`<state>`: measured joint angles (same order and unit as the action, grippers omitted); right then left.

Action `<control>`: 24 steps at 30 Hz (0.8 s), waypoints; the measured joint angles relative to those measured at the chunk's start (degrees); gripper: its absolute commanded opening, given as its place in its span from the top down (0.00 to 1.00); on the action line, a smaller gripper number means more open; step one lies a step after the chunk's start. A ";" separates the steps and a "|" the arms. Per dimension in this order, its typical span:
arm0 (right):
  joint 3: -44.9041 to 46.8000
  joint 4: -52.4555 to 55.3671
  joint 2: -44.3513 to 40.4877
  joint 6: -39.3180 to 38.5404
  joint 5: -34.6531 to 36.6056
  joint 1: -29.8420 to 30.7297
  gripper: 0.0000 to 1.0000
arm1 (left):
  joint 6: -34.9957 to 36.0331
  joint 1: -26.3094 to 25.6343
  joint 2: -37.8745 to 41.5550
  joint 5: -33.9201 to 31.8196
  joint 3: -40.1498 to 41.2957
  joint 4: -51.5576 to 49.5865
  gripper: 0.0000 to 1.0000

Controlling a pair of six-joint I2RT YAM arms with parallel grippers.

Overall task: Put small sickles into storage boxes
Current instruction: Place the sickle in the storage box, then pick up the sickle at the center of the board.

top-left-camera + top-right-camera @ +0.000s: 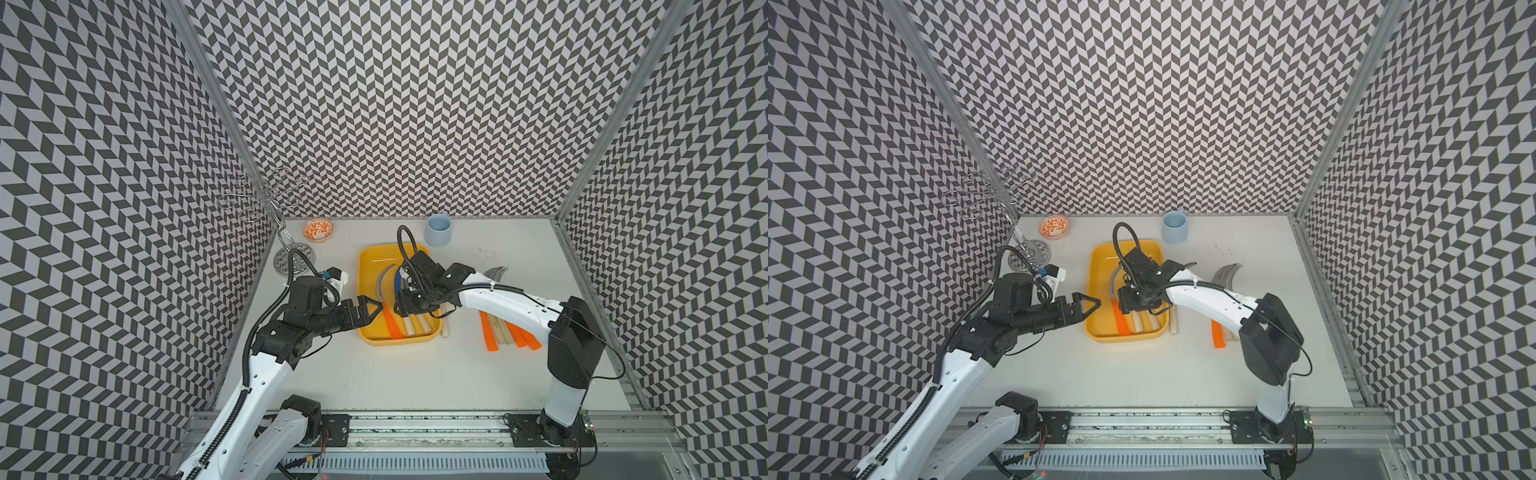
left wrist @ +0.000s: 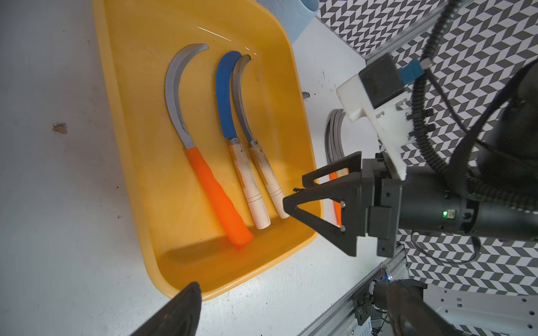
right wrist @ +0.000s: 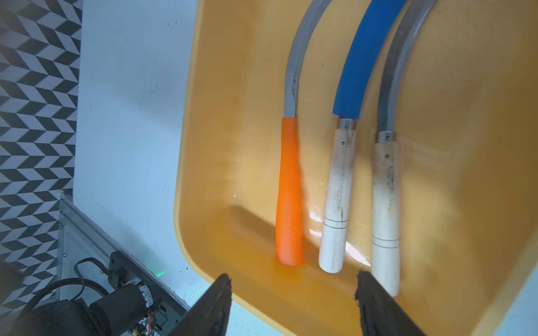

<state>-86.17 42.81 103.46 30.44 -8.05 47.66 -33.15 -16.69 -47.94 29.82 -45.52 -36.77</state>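
Blue cup, patterned bowl and wire rack occupy the table.

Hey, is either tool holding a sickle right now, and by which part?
Nothing is held. The right tool hangs open over the yellow tray, its three sickles lying loose; the left tool is open and empty.

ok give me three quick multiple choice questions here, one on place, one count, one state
1. In the yellow tray, the blue-bladed sickle lies: A outermost; B mid-row; C across the others.
2. Sickles in the tray: A three; B one; C five.
3. The right hand is: A shut on a handle; B out of view; C open, empty.
Answers: B, it lies between the orange-handled sickle and the grey-bladed wooden-handled sickle; A, three lie side by side; C, its fingertips stand apart, nothing between them.
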 measured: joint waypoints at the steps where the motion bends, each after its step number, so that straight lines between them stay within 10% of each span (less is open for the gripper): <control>1: 0.35 0.31 -0.61 -0.20 0.22 -0.42 0.17 | -0.24 -0.31 -0.02 0.11 0.24 0.31 0.00; 24: 22.14 1.70 -14.53 -0.48 4.46 -13.29 0.00 | -5.40 -18.38 -8.61 -4.79 5.81 11.63 0.00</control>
<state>-64.03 44.51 88.92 29.95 -3.60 34.37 -38.54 -35.07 -56.55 25.04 -39.70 -25.15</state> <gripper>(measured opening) 0.994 0.996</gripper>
